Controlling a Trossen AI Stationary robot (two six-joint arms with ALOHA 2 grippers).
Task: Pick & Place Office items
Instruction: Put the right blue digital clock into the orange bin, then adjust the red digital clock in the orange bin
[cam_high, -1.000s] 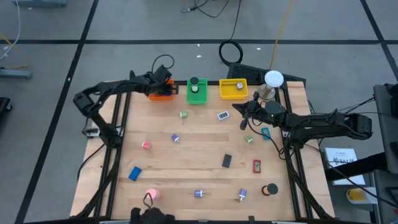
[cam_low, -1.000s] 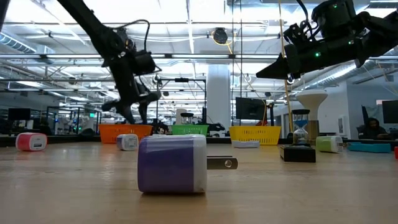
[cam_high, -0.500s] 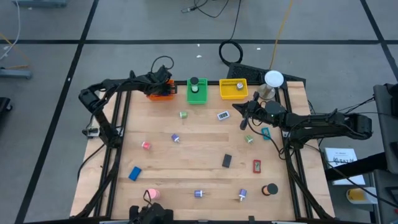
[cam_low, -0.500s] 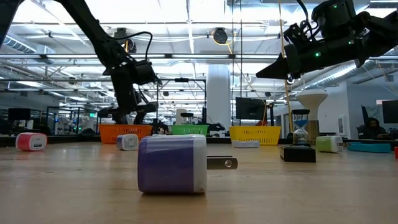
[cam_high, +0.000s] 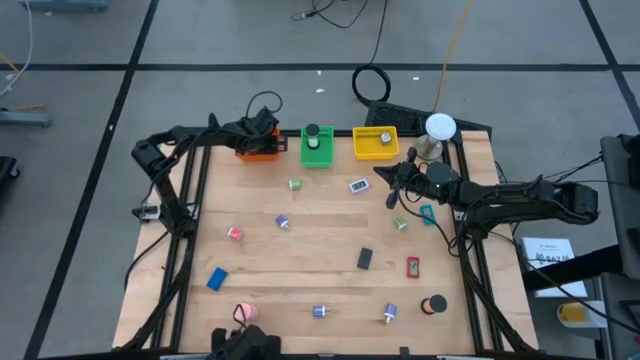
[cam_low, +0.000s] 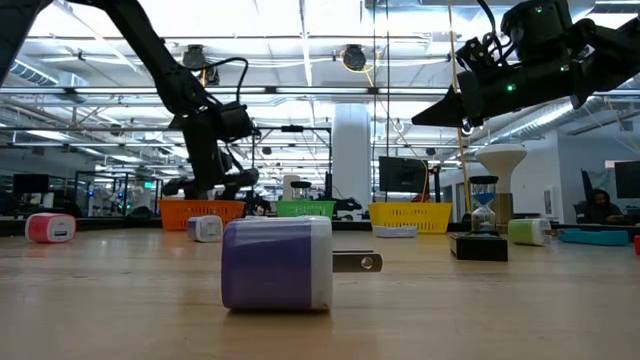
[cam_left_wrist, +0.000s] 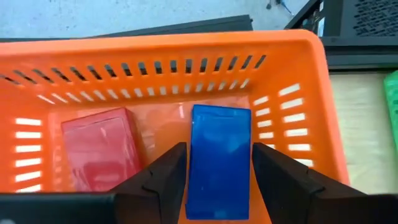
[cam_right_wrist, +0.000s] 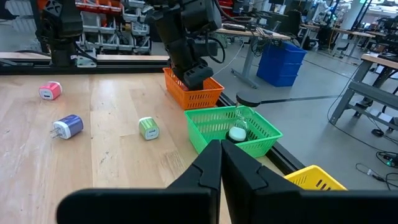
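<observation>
Risk sits mostly with the left gripper (cam_left_wrist: 214, 186), which hangs over the orange bin (cam_high: 259, 151) at the far left of the table (cam_high: 300, 265); its fingers (cam_left_wrist: 163, 177) stand apart on either side of a blue block (cam_left_wrist: 219, 158), and I cannot tell whether the pads touch it or have let go; the block lies flat on the bin floor beside a red block (cam_left_wrist: 99, 149); if the arm lifts while a pad drags on the block, it could tip it up or carry it out over the rim, or nudge the light bin itself. Farther right, the right gripper (cam_right_wrist: 219, 163) waits with its fingers pressed together, empty, above the table near the yellow bin; other office items, such as a purple plug (cam_low: 277, 262), lie scattered, unsorted.
</observation>
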